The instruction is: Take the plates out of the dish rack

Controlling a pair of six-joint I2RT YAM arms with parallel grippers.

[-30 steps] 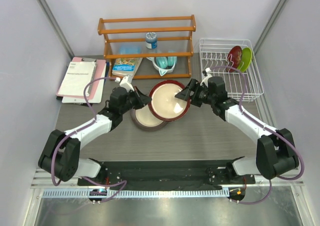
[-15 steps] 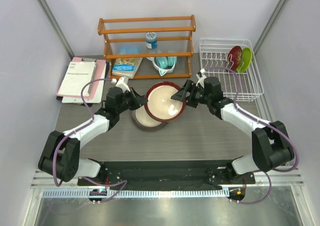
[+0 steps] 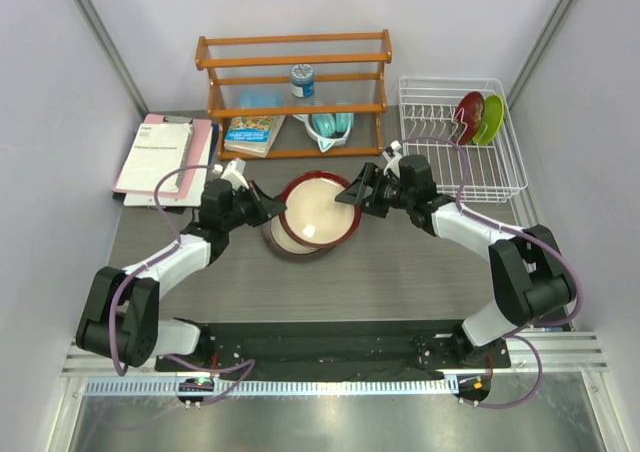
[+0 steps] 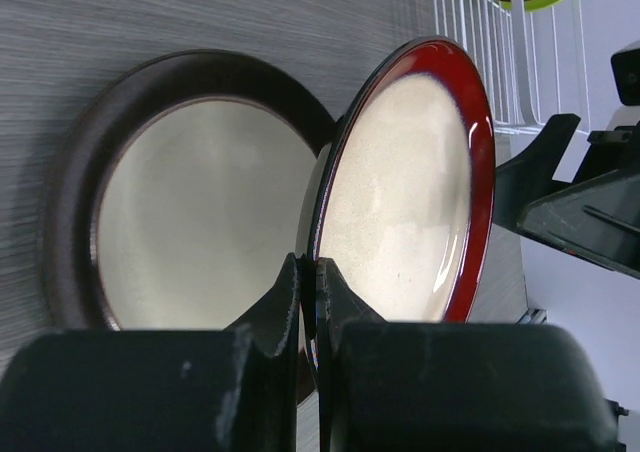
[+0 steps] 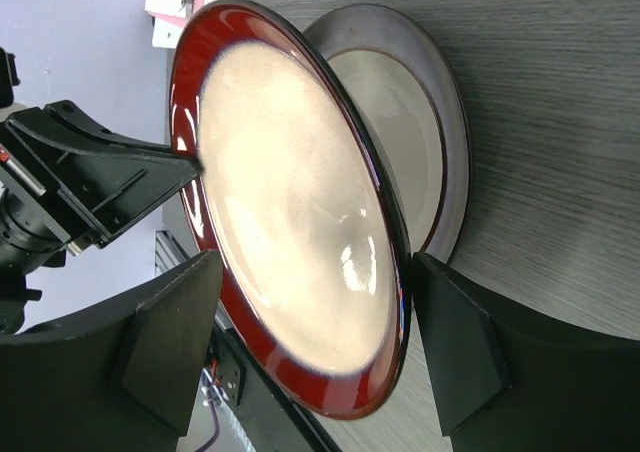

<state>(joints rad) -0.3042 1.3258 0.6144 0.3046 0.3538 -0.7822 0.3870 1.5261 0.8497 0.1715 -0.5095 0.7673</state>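
Observation:
The larger dark red-rimmed plate [image 3: 318, 210] is tilted on edge above the grey-brown plate [image 3: 285, 244], which lies flat on the table. My left gripper [image 3: 264, 208] is shut on the red plate's left rim [image 4: 410, 192], over the grey-brown plate [image 4: 200, 202]. My right gripper [image 3: 356, 194] is open, its fingers [image 5: 170, 342] straddling the red plate's right edge [image 5: 290, 202] without clamping it. The small patterned red plate [image 3: 468, 117] and the lime green plate [image 3: 490, 119] stand upright in the white dish rack [image 3: 440, 162].
An orange wooden shelf [image 3: 295, 92] with a jar, a book and a bowl stands at the back. A clipboard with papers [image 3: 160, 157] lies at the back left. The rack sits at the back right by the wall.
The red-rimmed plate has moved left and over the grey-brown plate. Both grippers moved left with it.

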